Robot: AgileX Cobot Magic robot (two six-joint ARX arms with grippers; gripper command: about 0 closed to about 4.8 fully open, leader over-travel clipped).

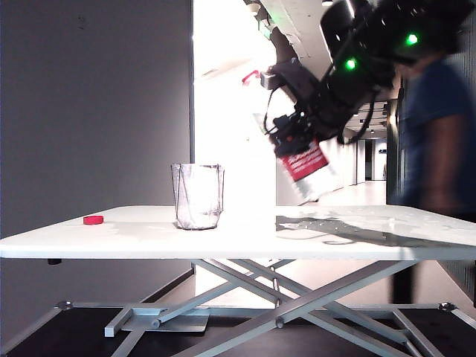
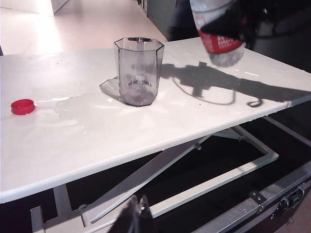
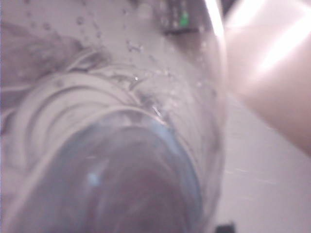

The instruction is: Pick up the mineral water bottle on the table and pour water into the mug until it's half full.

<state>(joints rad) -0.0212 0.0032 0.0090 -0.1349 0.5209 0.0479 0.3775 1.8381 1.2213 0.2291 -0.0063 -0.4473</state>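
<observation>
The mineral water bottle (image 1: 306,165) hangs tilted in the air above the table (image 1: 245,239), to the right of the mug (image 1: 198,195). Its red neck ring points up and left, its base down and right. My right gripper (image 1: 294,132) is shut on the bottle above the red label. In the right wrist view the clear bottle (image 3: 121,145) fills the picture and hides the jaws. The mug (image 2: 139,71) stands upright on the table; I cannot tell whether any water is in it. My left gripper (image 2: 137,216) hangs shut in front of the table edge, holding nothing.
A small red cap (image 1: 93,219) lies on the table left of the mug, also in the left wrist view (image 2: 22,106). Wet patches shine on the tabletop (image 2: 73,104). A person (image 1: 439,134) stands at the far right, behind the arm.
</observation>
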